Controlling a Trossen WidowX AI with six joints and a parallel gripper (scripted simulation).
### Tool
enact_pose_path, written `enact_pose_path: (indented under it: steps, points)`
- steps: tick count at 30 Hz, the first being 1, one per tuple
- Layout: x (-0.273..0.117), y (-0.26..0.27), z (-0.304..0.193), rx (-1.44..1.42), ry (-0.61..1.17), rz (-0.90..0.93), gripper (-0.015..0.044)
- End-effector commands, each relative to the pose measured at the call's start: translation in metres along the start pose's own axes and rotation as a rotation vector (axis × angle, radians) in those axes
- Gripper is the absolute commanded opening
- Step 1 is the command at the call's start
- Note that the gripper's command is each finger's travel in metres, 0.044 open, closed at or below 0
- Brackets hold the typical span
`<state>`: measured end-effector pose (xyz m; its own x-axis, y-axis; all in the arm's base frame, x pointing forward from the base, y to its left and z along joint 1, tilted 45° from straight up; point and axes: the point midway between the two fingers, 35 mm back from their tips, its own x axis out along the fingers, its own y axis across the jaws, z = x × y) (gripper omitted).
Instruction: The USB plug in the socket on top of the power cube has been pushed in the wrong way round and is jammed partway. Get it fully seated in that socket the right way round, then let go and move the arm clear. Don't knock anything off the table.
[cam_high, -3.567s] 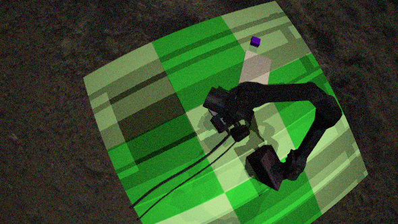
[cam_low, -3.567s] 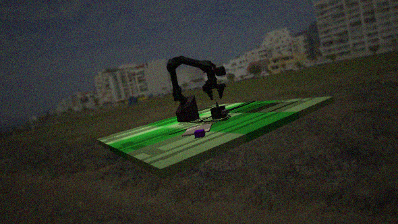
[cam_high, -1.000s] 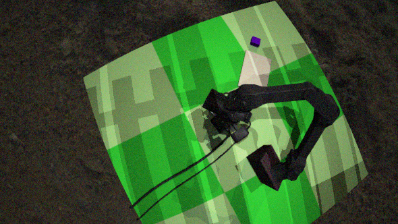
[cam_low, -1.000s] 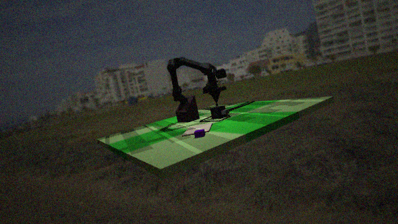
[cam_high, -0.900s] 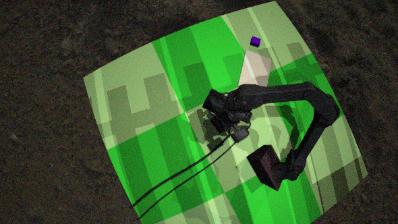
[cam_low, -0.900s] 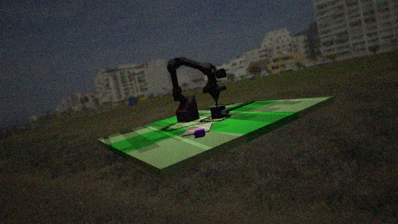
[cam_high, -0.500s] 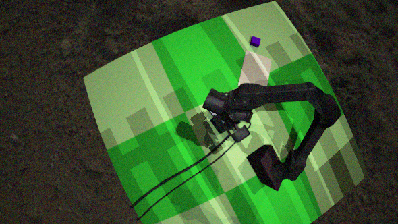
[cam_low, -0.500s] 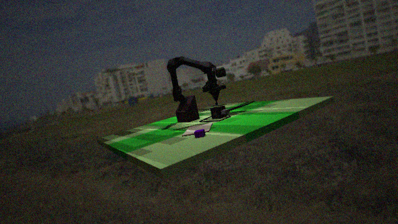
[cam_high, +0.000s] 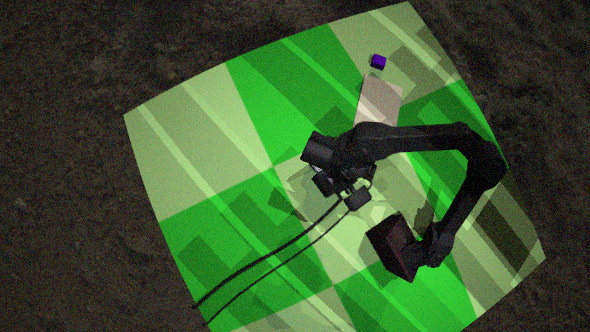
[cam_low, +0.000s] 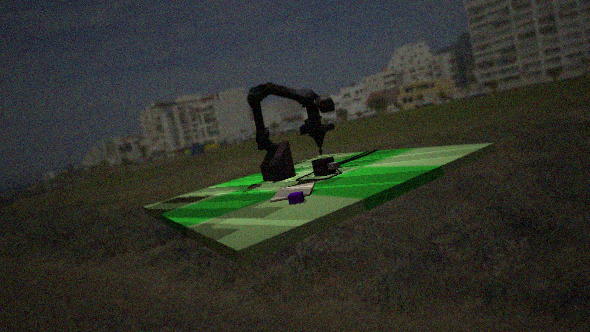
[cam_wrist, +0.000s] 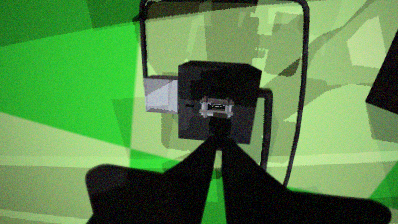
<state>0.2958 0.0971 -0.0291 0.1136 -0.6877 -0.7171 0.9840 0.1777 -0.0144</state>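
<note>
The power cube (cam_low: 322, 167) (cam_wrist: 192, 125) is a dark block on the green patterned table. A pale metal-rimmed socket (cam_wrist: 230, 108) shows on its top in the wrist view. The USB plug (cam_wrist: 220, 126) is a small dark body at the socket's near edge; how deep it sits and which way round it faces cannot be told. My gripper (cam_low: 320, 151) (cam_wrist: 219, 142) points down over the cube and is shut on the plug; the fingertips partly hide it. In the top view the arm hides the cube's top.
A light grey plug (cam_low: 332, 165) (cam_wrist: 161, 95) is at the cube's side. Black cables (cam_high: 265, 257) (cam_wrist: 303, 85) loop around the cube and run across the table. A pinkish flat pad (cam_high: 380, 100) (cam_low: 286, 193) and a purple block (cam_high: 378, 62) (cam_low: 296, 197) lie on the table.
</note>
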Motion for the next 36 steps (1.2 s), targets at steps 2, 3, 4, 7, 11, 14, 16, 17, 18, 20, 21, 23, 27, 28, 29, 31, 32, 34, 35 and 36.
enact_pose_path:
  steps: [2,3,4,7,11,14,16,17,18,20,21,23,27,28,29,31,32,34,35,36]
  points:
    - [-0.0048,0.0019,0.0005,0.012,0.007,0.006,0.0]
    - [-0.0048,0.0019,0.0005,0.012,0.007,0.006,0.0]
    - [-0.0048,0.0019,0.0005,0.012,0.007,0.006,0.0]
    - [-0.0035,0.0012,0.0002,-0.007,0.004,0.004,0.0]
    - [-0.0027,0.0008,0.0,-0.079,0.002,0.003,0.0]
    - [-0.0023,0.0006,-0.0001,-0.163,0.001,0.002,0.0]
    - [-0.0022,0.0006,-0.0001,-0.22,0.001,0.002,0.0]
    - [-0.0022,0.0006,-0.0001,-0.248,0.001,0.002,0.0]
    - [-0.0022,0.0005,-0.0001,-0.275,0.001,0.002,0.0]
    - [-0.0022,0.0005,-0.0001,-0.327,0.001,0.002,0.0]
    - [-0.0022,0.0005,-0.0001,-0.353,0.001,0.002,0.0]
    - [-0.0021,0.0005,-0.0001,-0.405,0.001,0.002,0.0]
    - [-0.0021,0.0005,-0.0001,-0.509,0.001,0.002,0.0]
    - [-0.0021,0.0005,-0.0001,-0.536,0.001,0.002,0.0]
    - [-0.0021,0.0005,-0.0001,-0.562,0.001,0.002,0.0]
    - [-0.0021,0.0005,-0.0001,-0.614,0.0,0.002,0.0]
    - [-0.0021,0.0005,-0.0001,-0.64,0.0,0.002,0.0]
    - [-0.0022,0.0005,-0.0001,-0.693,0.0,0.002,0.0]
    - [-0.0022,0.0005,-0.0001,-0.719,0.0,0.002,0.0]
    - [-0.0022,0.0005,-0.0001,-0.745,0.0,0.002,0.0]
